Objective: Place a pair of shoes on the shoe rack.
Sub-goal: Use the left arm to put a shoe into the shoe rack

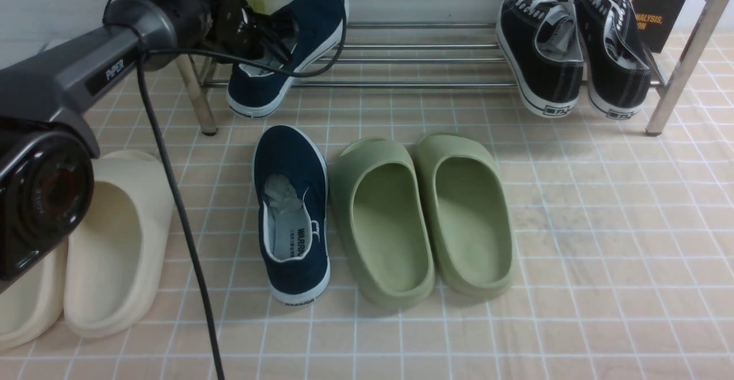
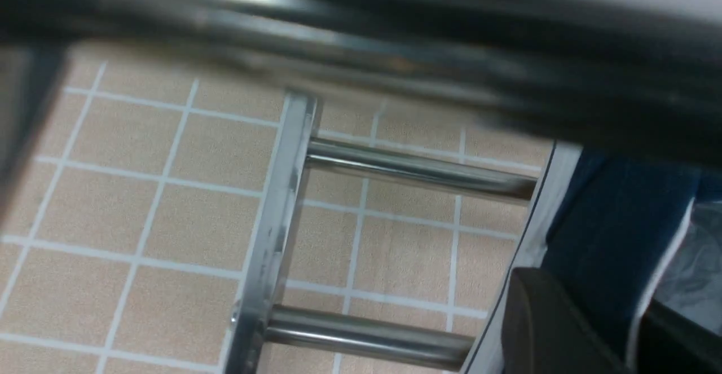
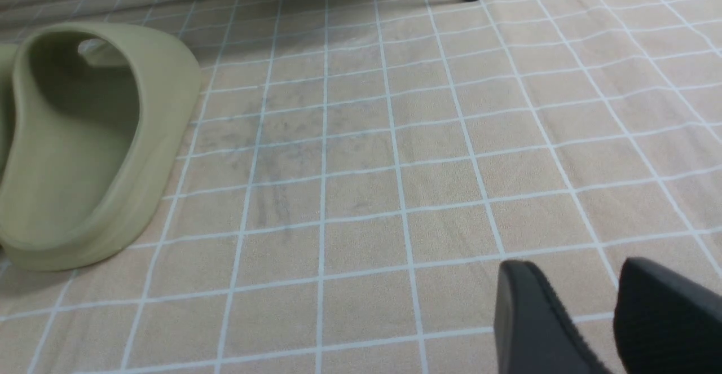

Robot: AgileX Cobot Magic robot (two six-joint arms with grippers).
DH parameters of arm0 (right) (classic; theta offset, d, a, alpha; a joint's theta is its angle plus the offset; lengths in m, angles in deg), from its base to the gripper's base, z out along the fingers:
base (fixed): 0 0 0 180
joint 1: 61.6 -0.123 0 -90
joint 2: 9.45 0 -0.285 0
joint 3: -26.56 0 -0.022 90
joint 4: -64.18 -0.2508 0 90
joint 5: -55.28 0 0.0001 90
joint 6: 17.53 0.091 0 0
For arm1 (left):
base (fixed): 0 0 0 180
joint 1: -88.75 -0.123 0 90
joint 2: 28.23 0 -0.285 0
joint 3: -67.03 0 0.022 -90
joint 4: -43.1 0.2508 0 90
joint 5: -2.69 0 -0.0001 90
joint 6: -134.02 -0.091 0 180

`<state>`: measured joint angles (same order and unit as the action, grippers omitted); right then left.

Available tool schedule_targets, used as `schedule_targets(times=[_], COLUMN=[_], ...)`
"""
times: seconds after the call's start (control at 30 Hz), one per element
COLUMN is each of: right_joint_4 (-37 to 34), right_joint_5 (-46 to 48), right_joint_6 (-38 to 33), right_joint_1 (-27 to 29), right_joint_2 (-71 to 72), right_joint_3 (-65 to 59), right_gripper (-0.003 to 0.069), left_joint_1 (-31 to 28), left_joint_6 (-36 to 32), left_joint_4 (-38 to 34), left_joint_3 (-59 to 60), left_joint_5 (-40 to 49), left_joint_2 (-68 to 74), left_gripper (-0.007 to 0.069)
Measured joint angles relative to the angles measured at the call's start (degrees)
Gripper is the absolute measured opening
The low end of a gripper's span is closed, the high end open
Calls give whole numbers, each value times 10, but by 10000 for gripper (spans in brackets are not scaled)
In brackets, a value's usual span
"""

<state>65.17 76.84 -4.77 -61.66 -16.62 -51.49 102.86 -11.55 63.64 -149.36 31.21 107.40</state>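
One navy slip-on shoe (image 1: 287, 53) of the pair of shoes lies tilted on the left end of the chrome shoe rack (image 1: 430, 85), toe up and heel over the front bar. My left gripper (image 1: 269, 42) is at its opening. In the left wrist view the gripper (image 2: 592, 300) has one finger outside the shoe's (image 2: 615, 216) side wall and one inside, above the rack bars (image 2: 417, 168); whether they press it is unclear. The other navy shoe (image 1: 292, 214) stands on the floor. My right gripper (image 3: 575, 267) hangs open over bare tiles.
A pair of green slides (image 1: 418, 219) sits right of the floor shoe; one slide (image 3: 84, 137) shows in the right wrist view. Cream slides (image 1: 109, 242) lie at the left. Black lace-up sneakers (image 1: 573, 53) fill the rack's right end. My left arm's cable (image 1: 172, 196) hangs down.
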Motion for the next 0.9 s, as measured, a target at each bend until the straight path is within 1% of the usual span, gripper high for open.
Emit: schedule_targets(times=[0.13, 0.2, 0.23, 0.27, 0.33, 0.4, 0.57, 0.77, 0.8, 0.83, 0.9], right_joint_4=[0, 0, 0, 0, 0, 0, 0, 0, 0, 0, 0], right_joint_5=[0, 0, 0, 0, 0, 0, 0, 0, 0, 0, 0], right_joint_6=[0, 0, 0, 0, 0, 0, -1, -1, -1, -1, -1], right_joint_1=[0, 0, 0, 0, 0, 0, 0, 0, 0, 0, 0], right_joint_2=[0, 0, 0, 0, 0, 0, 0, 0, 0, 0, 0], right_joint_3=[0, 0, 0, 0, 0, 0, 0, 0, 0, 0, 0], right_gripper=[237, 237, 237, 237, 237, 237, 237, 237, 237, 237, 237], left_joint_1=[1, 1, 1, 1, 1, 1, 4, 8, 8, 8, 7], left_joint_6=[32, 39, 41, 42, 47, 58, 102, 196, 216, 219, 247], left_joint_4=[22, 24, 25, 26, 29, 32, 47, 74, 81, 84, 107], left_joint_3=[0, 0, 0, 0, 0, 0, 0, 0, 0, 0, 0], left_joint_5=[-6, -2, 2, 7, 17, 24, 20, 11, 11, 11, 13], left_joint_2=[2, 2, 2, 2, 2, 2, 2, 2, 2, 2, 2], left_gripper=[213, 221, 211, 185, 105, 47, 40, 41, 46, 46, 71])
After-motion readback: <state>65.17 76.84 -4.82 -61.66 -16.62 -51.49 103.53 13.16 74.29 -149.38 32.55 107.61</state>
